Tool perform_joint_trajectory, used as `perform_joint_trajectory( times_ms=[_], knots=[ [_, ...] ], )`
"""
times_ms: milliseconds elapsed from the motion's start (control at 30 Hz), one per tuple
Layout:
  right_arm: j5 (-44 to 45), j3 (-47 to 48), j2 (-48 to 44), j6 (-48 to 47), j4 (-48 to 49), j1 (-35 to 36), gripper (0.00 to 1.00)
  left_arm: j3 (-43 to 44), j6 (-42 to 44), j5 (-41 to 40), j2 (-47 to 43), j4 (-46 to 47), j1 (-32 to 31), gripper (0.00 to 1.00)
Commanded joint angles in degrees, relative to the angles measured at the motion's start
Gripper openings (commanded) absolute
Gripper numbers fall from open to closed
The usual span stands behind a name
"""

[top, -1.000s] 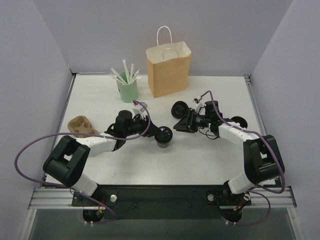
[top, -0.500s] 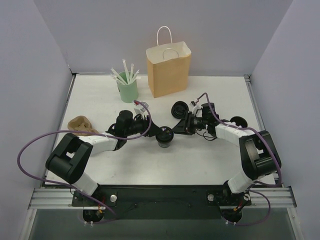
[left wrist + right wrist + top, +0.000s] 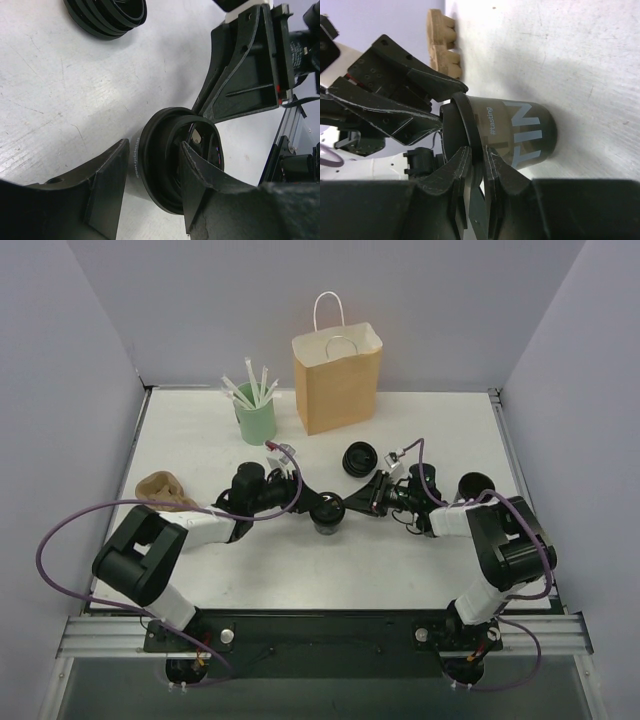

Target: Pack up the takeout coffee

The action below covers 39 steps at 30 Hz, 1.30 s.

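The takeout coffee, a small black cup (image 3: 327,524) with its black lid (image 3: 328,508) on top, stands upright mid-table. My left gripper (image 3: 318,506) reaches in from the left and its fingers straddle the cup's upper part, closed against it; the left wrist view shows the lid (image 3: 167,155) between the fingers (image 3: 107,190). My right gripper (image 3: 358,502) comes from the right and pinches the lid's rim. In the right wrist view the cup (image 3: 520,130) shows grey lettering and the jaws (image 3: 476,152) stand narrowly apart with the rim (image 3: 470,125) between them.
A brown paper bag (image 3: 337,380) stands open at the back. A mint-green cup of white straws (image 3: 255,420) is to its left. The pulp carrier (image 3: 163,490) lies at the left edge. A stack of black lids (image 3: 357,458) and another black cup (image 3: 474,483) lie near the right arm.
My right gripper has moved left and down from beside the lid stack to the cup and closed on the lid's rim. The left gripper and the cup have stayed put.
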Motion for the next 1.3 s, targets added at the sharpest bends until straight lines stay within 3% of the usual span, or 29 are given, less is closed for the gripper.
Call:
perform_joint_trajectory(
  times_ms=[0, 100, 200, 433, 633, 867, 1100, 1267],
  knots=[
    [0.8, -6.4, 7.0, 7.1, 17.2, 1.4, 0.14, -4.5, 2.3, -5.0, 4.8, -10.7, -1.6, 0.52],
    [0.5, -9.0, 11.6, 10.9, 28.6, 1.5, 0.13, -5.0, 1.9, -5.6, 5.6, -10.1, -1.9, 0.52],
    [0.4, -10.0, 14.7, 13.0, 33.1, 1.5, 0.13, -6.2, 1.6, -5.8, 6.1, -8.8, -2.0, 0.52],
    [4.1, -11.9, 14.4, 11.8, 30.6, 1.6, 0.12, -7.3, 1.2, -6.1, 6.1, -7.4, -2.1, 0.52],
    [6.9, -14.6, 6.2, 13.6, 27.7, 2.9, 0.16, -6.1, 1.7, -4.0, 5.3, -6.8, -2.5, 0.52],
    [5.8, -10.3, -6.1, 8.9, 12.7, 2.5, 0.39, -2.5, 4.5, -0.7, 6.9, -9.4, -2.5, 0.51],
    [7.1, -4.2, -14.6, -3.4, -12.1, 0.8, 0.41, 1.7, 5.7, 1.0, 7.4, -13.0, -2.5, 0.52],
    [7.5, -3.5, -16.1, -5.7, -15.3, 0.8, 0.41, 5.6, 6.2, 1.7, 4.8, -17.4, -2.5, 0.53]
  ],
)
